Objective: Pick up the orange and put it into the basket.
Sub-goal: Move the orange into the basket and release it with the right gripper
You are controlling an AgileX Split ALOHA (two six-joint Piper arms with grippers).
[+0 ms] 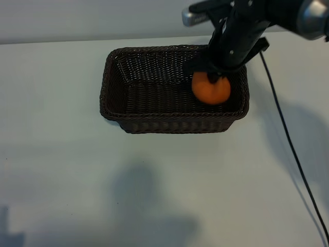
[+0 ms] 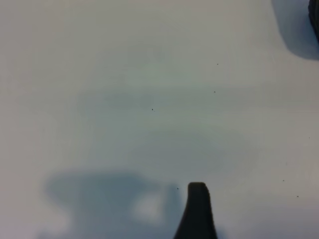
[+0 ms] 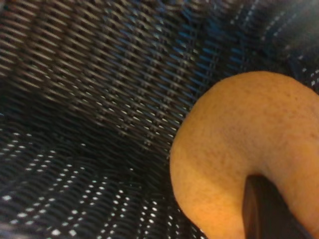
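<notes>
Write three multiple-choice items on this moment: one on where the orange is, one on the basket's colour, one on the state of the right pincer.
1. Where is the orange?
A. On the bare table left of the basket
B. Over the right end of the basket, inside its rim
C. In the left pincer

2. What colour is the basket?
A. Dark brown
B. White
C. Bright green

3. What is the right pincer doing?
A. Hanging open over the bare table
B. Gripping the basket's rim
C. Shut on the orange

Key:
1 B, the exterior view shows the fruit within the woven walls near the right end.
2 A, the wicker is dark brown in the exterior view.
3 C, the exterior view shows it closed on top of the fruit, and the right wrist view shows a dark finger against the peel.
</notes>
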